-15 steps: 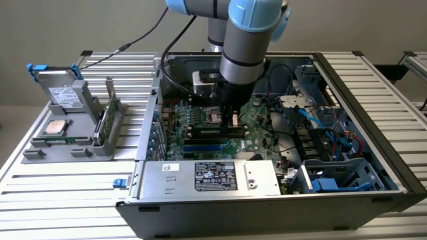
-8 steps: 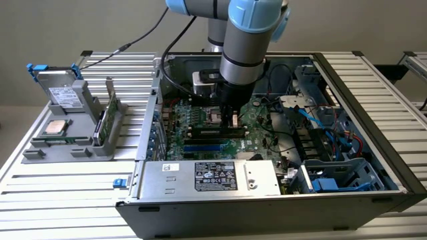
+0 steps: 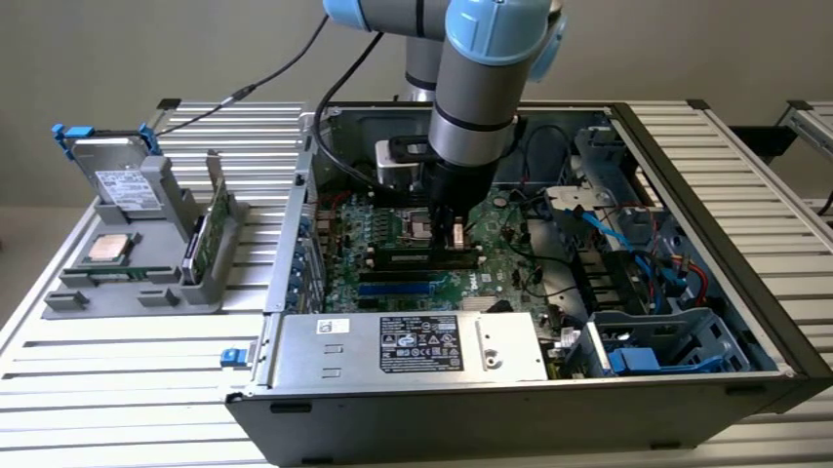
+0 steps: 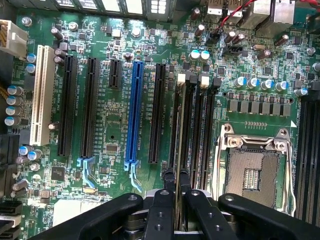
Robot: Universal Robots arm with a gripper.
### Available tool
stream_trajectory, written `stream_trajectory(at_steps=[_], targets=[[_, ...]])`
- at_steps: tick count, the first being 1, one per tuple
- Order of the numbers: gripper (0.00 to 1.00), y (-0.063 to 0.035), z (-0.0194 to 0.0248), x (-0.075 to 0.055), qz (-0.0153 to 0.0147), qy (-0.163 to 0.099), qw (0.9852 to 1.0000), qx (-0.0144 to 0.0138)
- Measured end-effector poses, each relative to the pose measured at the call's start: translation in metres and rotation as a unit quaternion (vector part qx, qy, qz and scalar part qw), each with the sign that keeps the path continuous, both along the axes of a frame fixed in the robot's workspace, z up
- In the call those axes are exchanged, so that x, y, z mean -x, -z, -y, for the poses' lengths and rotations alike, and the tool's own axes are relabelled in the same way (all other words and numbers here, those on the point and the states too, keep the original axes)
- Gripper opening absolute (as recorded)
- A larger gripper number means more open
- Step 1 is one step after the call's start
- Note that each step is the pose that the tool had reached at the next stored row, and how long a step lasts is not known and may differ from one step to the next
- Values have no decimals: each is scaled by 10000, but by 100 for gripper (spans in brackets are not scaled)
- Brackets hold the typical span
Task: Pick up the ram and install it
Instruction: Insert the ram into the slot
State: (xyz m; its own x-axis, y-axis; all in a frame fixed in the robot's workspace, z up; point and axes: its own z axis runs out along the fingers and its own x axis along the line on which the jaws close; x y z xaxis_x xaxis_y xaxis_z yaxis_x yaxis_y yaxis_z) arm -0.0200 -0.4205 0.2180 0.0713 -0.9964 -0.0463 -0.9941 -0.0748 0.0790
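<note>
The arm descends vertically into the open computer case point(image 3: 729, 175), which lies on the slatted table point(image 3: 117, 390). In the exterior view the gripper point(image 3: 458, 237) stands over the centre of the motherboard point(image 3: 390, 234), with the power supply point(image 3: 416, 346) at 6 o'clock from it. The jaws are set narrow and clamp the ram point(image 4: 179, 130). In the wrist view the ram appears edge-on as a thin strip running away from the gripper point(image 4: 176, 176) between the two black fingers point(image 4: 168, 182). The ram is aligned lengthwise with the bank of black memory slots point(image 4: 197, 130), between the black expansion slot point(image 4: 159, 112) and the open processor socket point(image 4: 252, 175). The blue expansion slot point(image 4: 134, 110) lies one slot beyond that black one. In the exterior view the ram point(image 3: 416, 257) reads as a dark strip at slot level, extending from the gripper toward 9 o'clock. It appears to sit in or directly on a slot, but full seating cannot be confirmed from either view. Outside the case, at 9 o'clock from the gripper in the exterior view, a grey fixture point(image 3: 117, 283) carries a square processor chip point(image 3: 108, 249) and an upright green card point(image 3: 215, 229), both well apart from the gripper.
</note>
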Motion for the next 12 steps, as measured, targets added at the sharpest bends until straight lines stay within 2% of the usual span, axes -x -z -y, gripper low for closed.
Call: stream_trajectory(at_steps=[1, 2, 3, 5, 6, 7, 9, 10, 12], targets=[[14, 0, 0, 0, 0, 0, 10000, -1], [21, 0, 0, 0, 0, 0, 10000, 0], [21, 0, 0, 0, 0, 0, 10000, 0], [34, 0, 0, 0, 0, 0, 10000, 0], [34, 0, 0, 0, 0, 0, 10000, 0], [40, 0, 0, 0, 0, 0, 10000, 0], [40, -3, 0, 0, 0, 0, 10000, 1], [46, -17, 1, 1, 0, 0, 10000, 1], [46, -62, 0, 4, 0, 0, 10000, 0]])
